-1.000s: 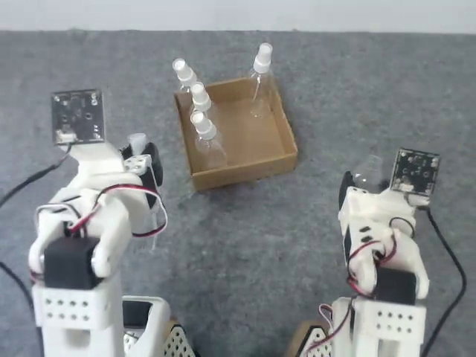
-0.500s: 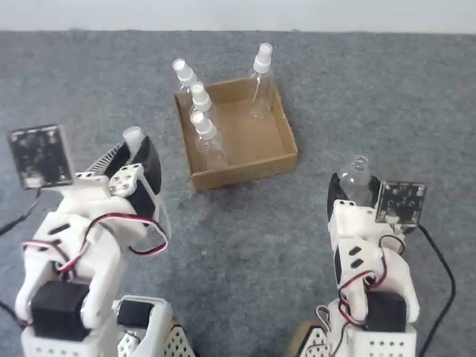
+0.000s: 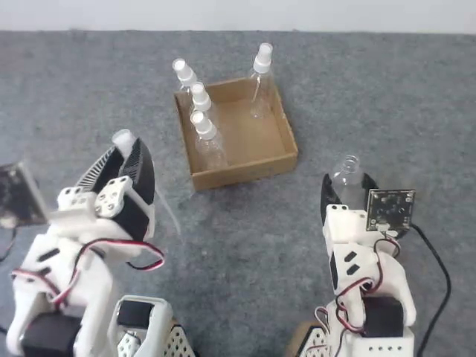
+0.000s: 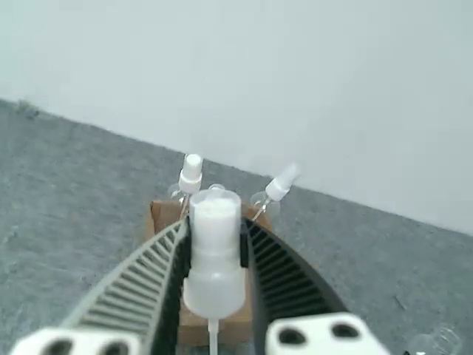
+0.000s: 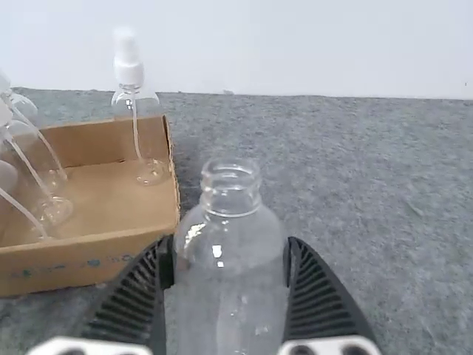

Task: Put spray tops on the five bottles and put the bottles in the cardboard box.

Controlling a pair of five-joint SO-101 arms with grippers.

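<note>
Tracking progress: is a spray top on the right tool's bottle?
Off: the bottle shows a bare open neck; the left tool holds a spray top.

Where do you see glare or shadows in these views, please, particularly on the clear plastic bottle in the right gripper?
Right wrist view: white highlights on the shoulder of the clear uncapped plastic bottle in the right gripper. Left wrist view: the white spray top in the left gripper is evenly lit, without glare. High view: soft light; the brown cardboard box casts no hard shadow.
</note>
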